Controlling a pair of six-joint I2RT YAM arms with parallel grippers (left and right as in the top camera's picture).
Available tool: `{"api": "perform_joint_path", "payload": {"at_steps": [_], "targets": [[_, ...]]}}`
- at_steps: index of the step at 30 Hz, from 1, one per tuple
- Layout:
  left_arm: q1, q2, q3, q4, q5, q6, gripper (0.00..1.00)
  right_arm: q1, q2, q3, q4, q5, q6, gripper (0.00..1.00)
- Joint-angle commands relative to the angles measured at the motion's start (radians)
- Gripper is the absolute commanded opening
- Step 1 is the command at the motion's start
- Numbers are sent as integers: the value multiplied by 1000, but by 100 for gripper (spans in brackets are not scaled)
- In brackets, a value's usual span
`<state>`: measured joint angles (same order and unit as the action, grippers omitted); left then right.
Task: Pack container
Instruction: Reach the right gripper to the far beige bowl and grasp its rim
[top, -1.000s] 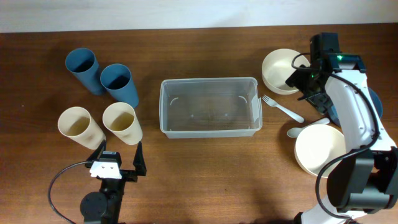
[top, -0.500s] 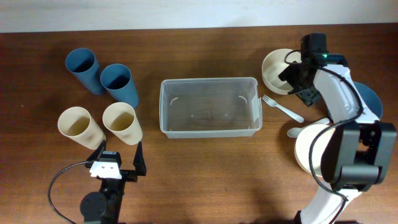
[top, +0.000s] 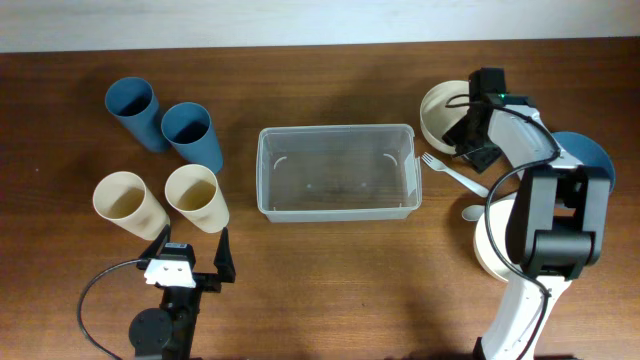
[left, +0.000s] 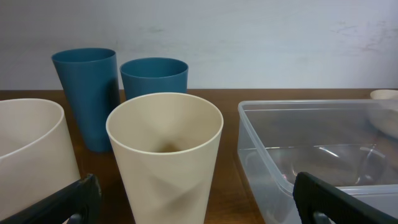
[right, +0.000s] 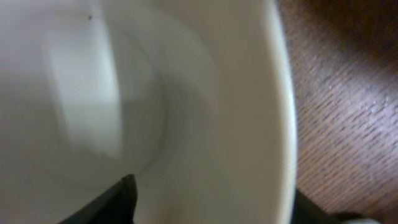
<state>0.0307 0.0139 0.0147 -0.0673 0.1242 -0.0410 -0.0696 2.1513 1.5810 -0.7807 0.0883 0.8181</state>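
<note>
Brown wooden table (top: 330, 300) fills the overhead view, and the container (top: 337, 129) lies at its middle, open side up, with nothing inside. Left of the container stand two blue cups (top: 130, 108) (top: 190, 133) and, nearer to me, two cream cups (top: 124, 200) (top: 195, 195). My left gripper (top: 192, 250) sits just in front of the cream cups, on the side nearer to me, with its jaws spread wide. Right of the container, my right gripper (top: 470, 135) hangs over a cream bowl (top: 440, 105). A white fork (top: 455, 175) lies between that bowl and the container's right end, and a second cream bowl (top: 495, 245) sits nearer to me.

From my left wrist, both dark fingers (left: 62, 202) stand far apart at the bottom corners, holding nothing. One cream cup is straight ahead, the blue cups are behind it, and the container's clear corner is to the right.

From my right wrist, the cream bowl's inside fills nearly everything. One finger (right: 121, 199) is inside the bowl and the other is outside its rim, so the jaws are apart and astride the rim, not clamped.
</note>
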Motion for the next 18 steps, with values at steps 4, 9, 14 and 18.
{"api": "perform_joint_path", "payload": {"at_steps": [4, 9, 14, 18], "targets": [[6, -9, -6, -1, 11, 19, 100, -7, 9, 13, 16, 28, 6, 49], [6, -9, -6, -1, 11, 19, 100, -27, 9, 13, 17, 28, 6, 15], [6, -9, -6, -1, 11, 19, 100, -52, 9, 13, 6, 26, 6, 4], [6, -9, -6, -1, 11, 19, 100, -71, 9, 13, -2, 21, 2, 4]]}}
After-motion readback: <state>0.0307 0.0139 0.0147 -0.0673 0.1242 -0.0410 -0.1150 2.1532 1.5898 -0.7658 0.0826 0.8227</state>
